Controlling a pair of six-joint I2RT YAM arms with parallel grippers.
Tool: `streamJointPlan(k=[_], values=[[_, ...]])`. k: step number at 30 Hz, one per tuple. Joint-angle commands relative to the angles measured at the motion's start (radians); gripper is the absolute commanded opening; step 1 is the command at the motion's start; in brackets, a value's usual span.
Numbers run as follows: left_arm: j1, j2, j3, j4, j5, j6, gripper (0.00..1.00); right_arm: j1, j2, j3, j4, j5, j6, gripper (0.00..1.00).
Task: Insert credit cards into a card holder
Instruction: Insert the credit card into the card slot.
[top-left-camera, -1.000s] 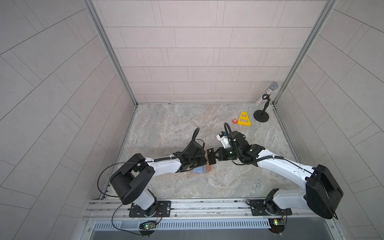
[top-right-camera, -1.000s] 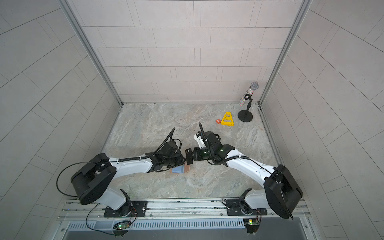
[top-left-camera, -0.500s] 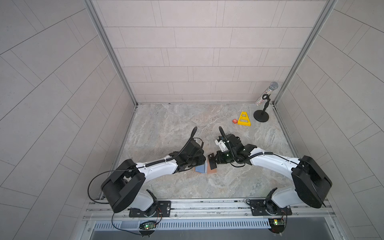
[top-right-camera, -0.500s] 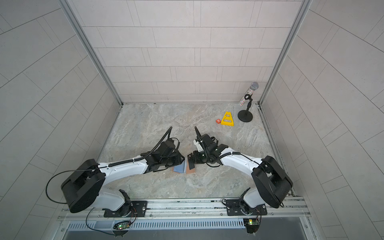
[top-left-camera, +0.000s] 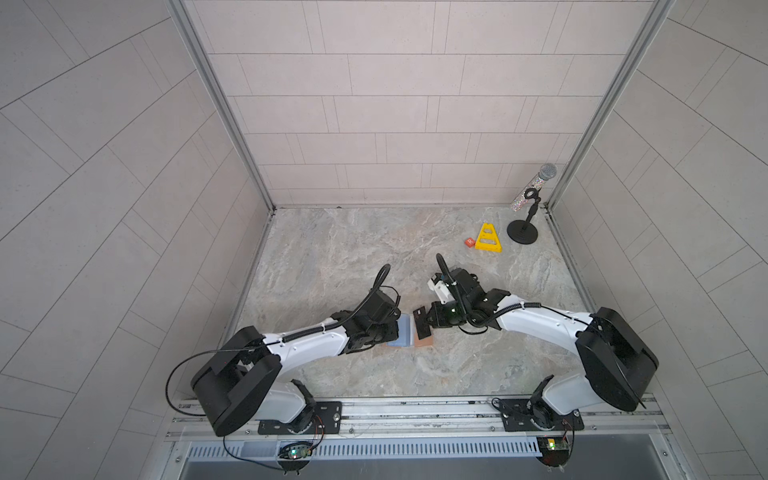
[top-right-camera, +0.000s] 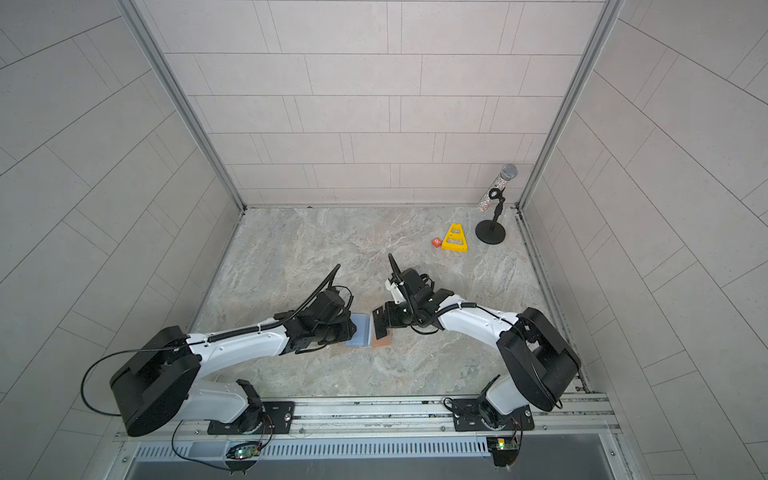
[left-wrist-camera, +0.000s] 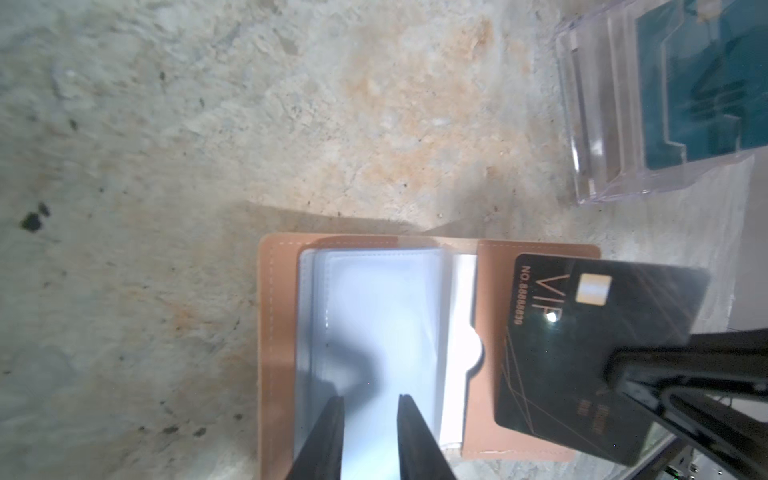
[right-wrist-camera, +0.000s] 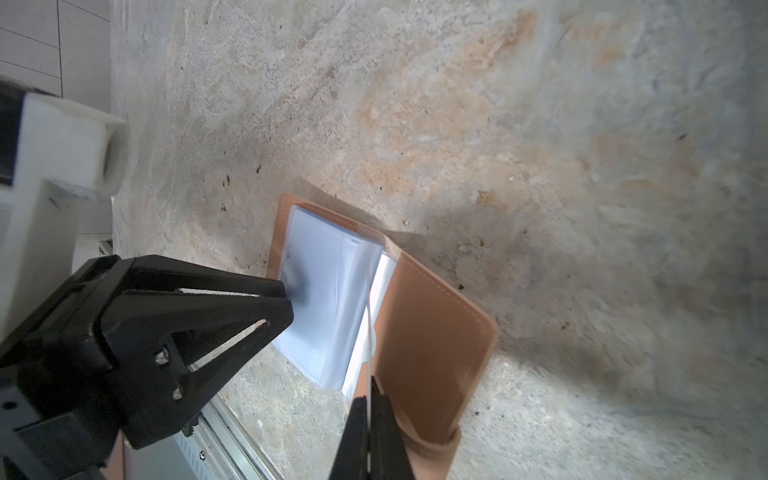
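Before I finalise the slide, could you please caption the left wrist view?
Right gripper holds a dark VIP card at the open card holder.

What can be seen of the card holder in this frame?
The card holder is a tan, leather-looking booklet with stitched edges, lying open on the marbled table. A stack of clear plastic sleeves fills its middle; one cover carries a pocket with a thumb notch. The left tool, jaws slightly apart, presses on the sleeves. The right tool holds a dark VIP card over the pocket side; whether the card touches it is unclear.
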Motion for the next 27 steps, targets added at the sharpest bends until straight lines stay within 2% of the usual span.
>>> streamJointPlan(k=[1, 11, 27], values=[[-0.004, -0.020, -0.027, -0.026, -0.028, 0.016, 0.29, 0.005, 0.016, -0.022, 0.047, -0.023, 0.027, 0.00], [-0.005, -0.016, -0.076, 0.011, -0.027, 0.004, 0.28, 0.008, 0.018, -0.084, 0.208, -0.074, 0.153, 0.00], [-0.005, -0.016, -0.083, 0.012, -0.031, 0.003, 0.28, 0.008, 0.044, -0.146, 0.349, -0.072, 0.296, 0.00]])
